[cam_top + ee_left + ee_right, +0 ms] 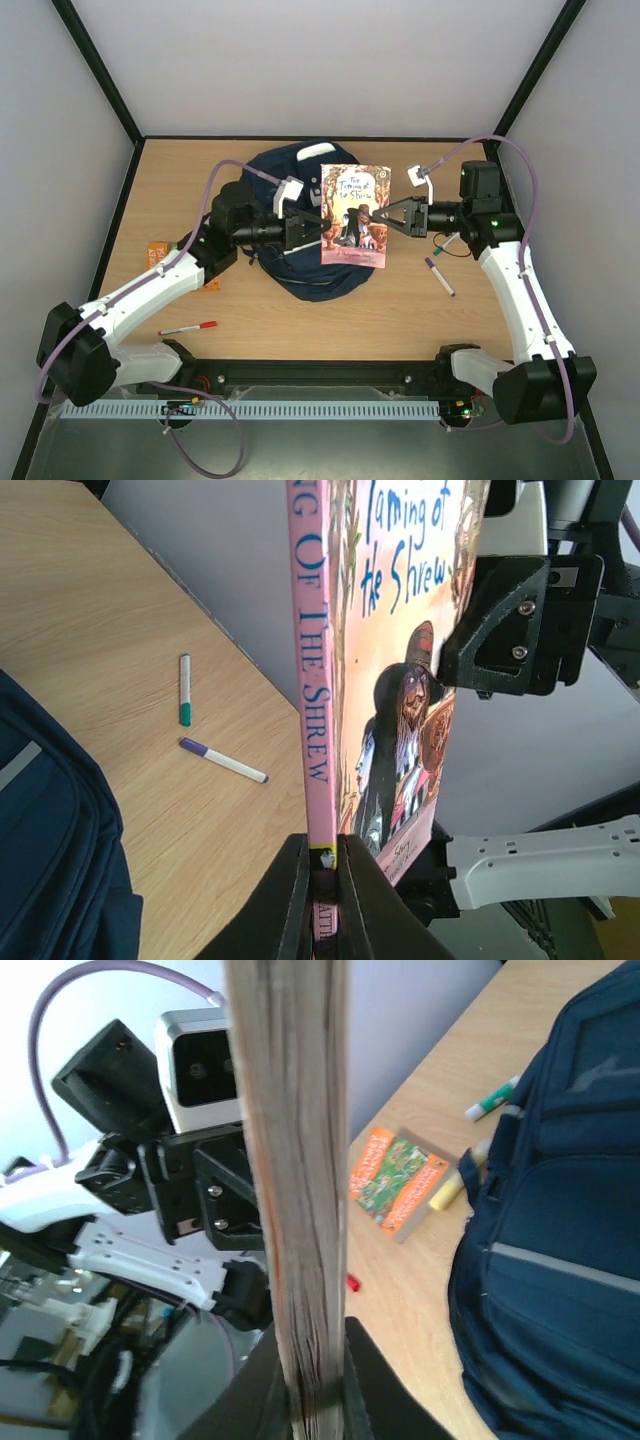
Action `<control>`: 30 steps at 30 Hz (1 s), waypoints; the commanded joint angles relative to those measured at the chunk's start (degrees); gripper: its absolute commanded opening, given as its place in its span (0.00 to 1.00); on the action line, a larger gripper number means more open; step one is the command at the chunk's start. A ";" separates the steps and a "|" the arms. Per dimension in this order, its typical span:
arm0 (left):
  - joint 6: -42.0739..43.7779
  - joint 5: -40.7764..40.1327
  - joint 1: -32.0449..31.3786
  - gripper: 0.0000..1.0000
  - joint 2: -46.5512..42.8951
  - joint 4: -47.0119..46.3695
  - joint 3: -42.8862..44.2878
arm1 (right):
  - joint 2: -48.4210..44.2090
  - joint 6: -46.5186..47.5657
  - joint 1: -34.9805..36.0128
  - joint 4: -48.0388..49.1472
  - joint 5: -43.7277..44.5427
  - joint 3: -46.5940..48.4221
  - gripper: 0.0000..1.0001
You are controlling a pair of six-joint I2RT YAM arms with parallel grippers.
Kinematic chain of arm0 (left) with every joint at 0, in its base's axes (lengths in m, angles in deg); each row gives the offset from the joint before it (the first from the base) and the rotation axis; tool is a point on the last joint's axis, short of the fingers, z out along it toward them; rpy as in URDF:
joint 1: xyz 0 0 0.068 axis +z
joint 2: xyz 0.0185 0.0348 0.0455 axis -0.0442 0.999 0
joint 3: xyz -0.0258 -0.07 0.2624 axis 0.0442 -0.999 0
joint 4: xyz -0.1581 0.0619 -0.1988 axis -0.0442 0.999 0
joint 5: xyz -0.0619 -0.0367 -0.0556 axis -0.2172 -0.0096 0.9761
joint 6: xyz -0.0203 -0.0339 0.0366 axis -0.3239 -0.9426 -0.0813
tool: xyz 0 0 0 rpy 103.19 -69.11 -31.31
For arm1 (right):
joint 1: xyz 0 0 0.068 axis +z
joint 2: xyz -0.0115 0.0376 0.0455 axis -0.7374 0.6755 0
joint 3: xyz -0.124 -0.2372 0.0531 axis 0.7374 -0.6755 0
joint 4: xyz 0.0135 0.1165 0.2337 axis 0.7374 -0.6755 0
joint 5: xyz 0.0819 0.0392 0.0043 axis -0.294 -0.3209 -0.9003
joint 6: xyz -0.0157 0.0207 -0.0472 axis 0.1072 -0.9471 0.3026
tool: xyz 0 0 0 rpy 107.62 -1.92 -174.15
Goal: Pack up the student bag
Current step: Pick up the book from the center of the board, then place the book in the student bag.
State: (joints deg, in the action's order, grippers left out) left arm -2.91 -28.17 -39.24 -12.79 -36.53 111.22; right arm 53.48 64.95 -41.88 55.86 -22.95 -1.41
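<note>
We see the student bag (268, 172) lying mid-way across the counter (400, 310), long axis near to far, handle end far; its contents are hidden. Over it hangs the book (355, 215): left fingers (285, 912) clamp its spine, right fingers (250, 1405) its page edge.

Twin arms meet at the centre of the table. The left arm (150, 285) rises from its base at 7 o'clock and stretches its forearm toward 3 o'clock. The right arm (520, 290) climbs from its base at 5 o'clock, folds at the elbow near 2 o'clock and turns its wrist toward 9 o'clock. The grippers face each other, raised off the table. The left gripper (316, 234) is clamped on the spine of a book (355, 215), fingers (290, 910) pressed to both sides. The right gripper (382, 216) pinches the opposite page edge, fingers (365, 1390) tight against it.
</note>
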 commanded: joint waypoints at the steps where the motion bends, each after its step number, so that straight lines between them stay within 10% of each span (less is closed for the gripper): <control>1: 0.62 -1.97 0.34 0.02 -1.32 0.01 -1.13 | -1.54 -3.32 0.21 3.17 3.52 -0.52 0.06; 7: 1.81 -2.43 0.39 0.06 -1.42 0.76 -1.53 | -1.36 -3.36 0.20 3.23 5.33 -0.76 0.01; 12: 5.69 -8.64 0.34 0.52 -0.73 8.80 0.70 | -1.13 0.66 -0.02 -0.27 14.50 1.51 0.01; 15: 7.63 -14.57 0.32 0.63 -0.63 13.74 1.40 | -0.69 5.54 -0.75 -2.92 21.45 2.44 0.01; 30: 23.77 -27.86 -5.15 0.59 7.66 30.73 9.62 | -6.71 8.82 -11.40 9.04 34.27 -18.06 0.01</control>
State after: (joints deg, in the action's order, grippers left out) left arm 14.67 -50.71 -41.67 -9.75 -12.49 115.48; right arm 50.00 72.54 -52.61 59.27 8.35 -15.97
